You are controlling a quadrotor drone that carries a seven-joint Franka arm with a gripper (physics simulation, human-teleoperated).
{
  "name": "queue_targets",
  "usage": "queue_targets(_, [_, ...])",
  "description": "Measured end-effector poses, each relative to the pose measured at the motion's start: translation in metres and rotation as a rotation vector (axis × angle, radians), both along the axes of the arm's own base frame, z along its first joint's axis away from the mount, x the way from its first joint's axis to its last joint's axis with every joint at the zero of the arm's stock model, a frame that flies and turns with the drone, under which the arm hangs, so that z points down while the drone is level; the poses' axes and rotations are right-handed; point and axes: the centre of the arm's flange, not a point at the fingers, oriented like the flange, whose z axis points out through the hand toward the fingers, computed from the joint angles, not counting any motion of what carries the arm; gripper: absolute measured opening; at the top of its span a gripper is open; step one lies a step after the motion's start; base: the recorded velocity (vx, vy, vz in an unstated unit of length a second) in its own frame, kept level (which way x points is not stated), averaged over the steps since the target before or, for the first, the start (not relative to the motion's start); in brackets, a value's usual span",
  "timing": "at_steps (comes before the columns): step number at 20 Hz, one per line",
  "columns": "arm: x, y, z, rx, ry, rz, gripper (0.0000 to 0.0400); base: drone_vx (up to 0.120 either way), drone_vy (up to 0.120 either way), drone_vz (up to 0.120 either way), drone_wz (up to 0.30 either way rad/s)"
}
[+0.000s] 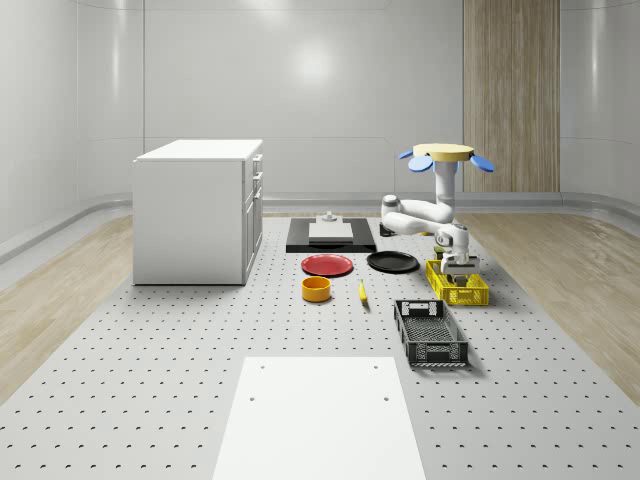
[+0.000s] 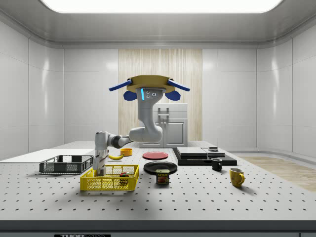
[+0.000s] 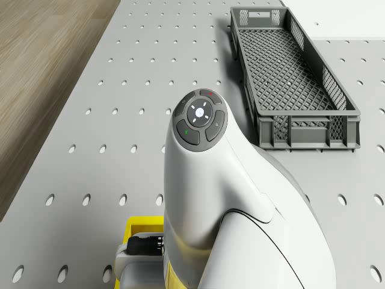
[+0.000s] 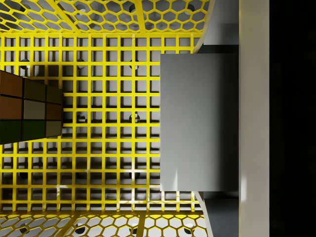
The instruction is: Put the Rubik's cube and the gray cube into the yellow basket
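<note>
While the drone (image 1: 443, 153) hovers over the table (image 1: 150, 400) just behind the yellow basket (image 1: 470, 293), its arm (image 1: 420, 214) bends down into that basket at the whole-scene view's right. Gripper (image 1: 460, 263): low inside the basket; whether spread or pinching, cannot tell. Gray cube (image 4: 199, 126): in the basket, close under the wrist; resting or held, unclear. Rubik's cube (image 4: 29, 107): on the basket floor, apart from the gray cube. Judged status: first cube delivered; second at or near release; withdrawal outstanding.
</note>
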Motion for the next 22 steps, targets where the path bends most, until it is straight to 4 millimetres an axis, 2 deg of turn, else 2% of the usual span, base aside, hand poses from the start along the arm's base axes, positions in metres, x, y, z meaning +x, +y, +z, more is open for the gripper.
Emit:
queue_targets(3, [0.0000, 0.0000, 0.0000, 0.000, 0.000, 0.000, 0.0250, 0.000, 0.000, 0.000, 0.000])
queue_targets(5, [0.0000, 0.0000, 0.0000, 0.000, 0.000, 0.000, 0.0250, 0.000, 0.000, -0.100, 0.000])
queue_targets(14, [0.0000, 0.0000, 0.0048, 0.000, 0.000, 0.000, 0.0250, 0.000, 0.000, 0.000, 0.000])
queue_targets(18, [0.0000, 0.0000, 0.0055, 0.000, 0.000, 0.000, 0.0340, 0.000, 0.000, 0.000, 0.000])
queue_targets(22, [0.0000, 0.0000, -0.0010, 0.000, 0.000, 0.000, 0.0378, 0.000, 0.000, 0.000, 0.000])
